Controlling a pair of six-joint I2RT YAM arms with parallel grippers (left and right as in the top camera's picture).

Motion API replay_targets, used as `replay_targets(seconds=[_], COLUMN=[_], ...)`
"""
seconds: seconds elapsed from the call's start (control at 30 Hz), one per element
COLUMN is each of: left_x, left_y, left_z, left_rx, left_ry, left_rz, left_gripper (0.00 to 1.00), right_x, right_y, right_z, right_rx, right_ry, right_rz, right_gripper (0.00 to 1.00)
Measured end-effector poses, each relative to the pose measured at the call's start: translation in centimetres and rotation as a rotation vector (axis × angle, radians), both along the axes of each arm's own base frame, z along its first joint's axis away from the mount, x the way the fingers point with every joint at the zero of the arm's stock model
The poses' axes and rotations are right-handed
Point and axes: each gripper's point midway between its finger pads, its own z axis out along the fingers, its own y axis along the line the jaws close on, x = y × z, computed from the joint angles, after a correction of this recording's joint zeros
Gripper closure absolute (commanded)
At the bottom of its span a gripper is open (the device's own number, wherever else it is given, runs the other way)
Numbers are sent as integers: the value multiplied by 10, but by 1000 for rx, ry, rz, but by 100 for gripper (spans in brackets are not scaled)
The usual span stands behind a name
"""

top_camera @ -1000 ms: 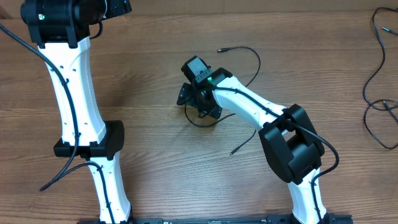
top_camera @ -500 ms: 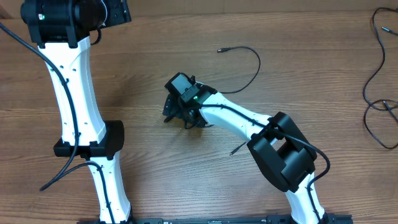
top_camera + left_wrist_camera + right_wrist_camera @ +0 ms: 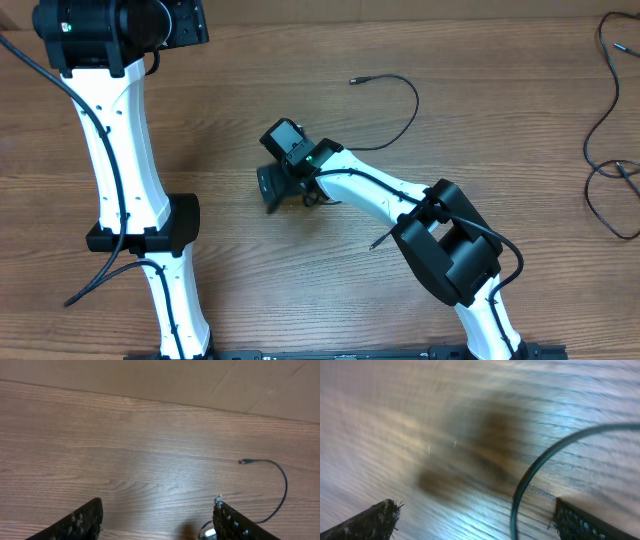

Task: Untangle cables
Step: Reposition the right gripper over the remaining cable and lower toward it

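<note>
Thin black flexible cables [image 3: 412, 105] lie in two places on the brown wood-grain worktop [image 3: 250, 290]. One strand starts at a small plug end [image 3: 353, 80] near the middle of the far side. It arcs right, curls back and passes under the white right arm [image 3: 370, 190]. Its other loose end [image 3: 375, 243] shows near the arm's black elbow. The strand shows again just beside the right pincer [image 3: 272, 187], which points left over the worktop's centre. The right wrist view is blurred, but it shows this pincer spread, with the strand curving through the gap between its fingers. The strand sits much nearer the right-hand finger [image 3: 575, 520]; whether it touches that finger cannot be told. More thin black cords [image 3: 598, 130] lie well apart from the pincer, at the worktop's right edge. The left pincer [image 3: 157, 512], at the far left corner, is also spread above the wood, and the plug end lies well beyond it.
</note>
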Motion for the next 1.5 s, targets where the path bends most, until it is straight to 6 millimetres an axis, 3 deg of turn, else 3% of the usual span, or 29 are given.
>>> replay_targets(seconds=[0.17, 0.37, 0.57, 0.77, 0.8, 0.87, 1.0, 1.03, 1.13, 1.17, 1.2, 1.3, 1.5], left_x=[0, 0, 0, 0, 0, 0, 0, 0, 0, 0, 0, 0, 0], left_y=[0, 0, 0, 0, 0, 0, 0, 0, 0, 0, 0, 0, -5], left_z=[0, 0, 0, 0, 0, 0, 0, 0, 0, 0, 0, 0, 0], left_rx=[5, 5, 5, 5, 5, 5, 5, 5, 7, 7, 8, 14, 0], left_ry=[-1, -1, 0, -1, -1, -1, -1, -1, -1, 0, -1, -1, -1], left_rz=[-5, -5, -6, -6, -6, -6, -6, -6, -8, -9, -10, -17, -38], left_gripper=[29, 28, 27, 27, 28, 28, 28, 27, 29, 29, 29, 30, 30], right_x=[-11, -18, -20, -23, -23, -23, -26, -27, -34, -38, -43, -55, -64], right_y=[-11, -20, -26, -31, -32, -32, -32, -32, -38, -44, -50, -69, -81], right_z=[-6, -8, -10, -14, -14, -15, -15, -15, -16, -16, -16, -15, -16], right_rx=[-127, -184, -184, -157, -154, -147, -142, -140, -158, -175, -196, -264, -318], right_ry=[-41, -40, -35, -61, -65, -72, -72, -69, -45, -24, -1, 62, 105], right_rz=[343, 542, 598, 616, 617, 617, 628, 633, 694, 716, 731, 749, 763], right_gripper=[0, 2, 7, 19, 19, 0, 0, 2, 27, 30, 30, 19, 19])
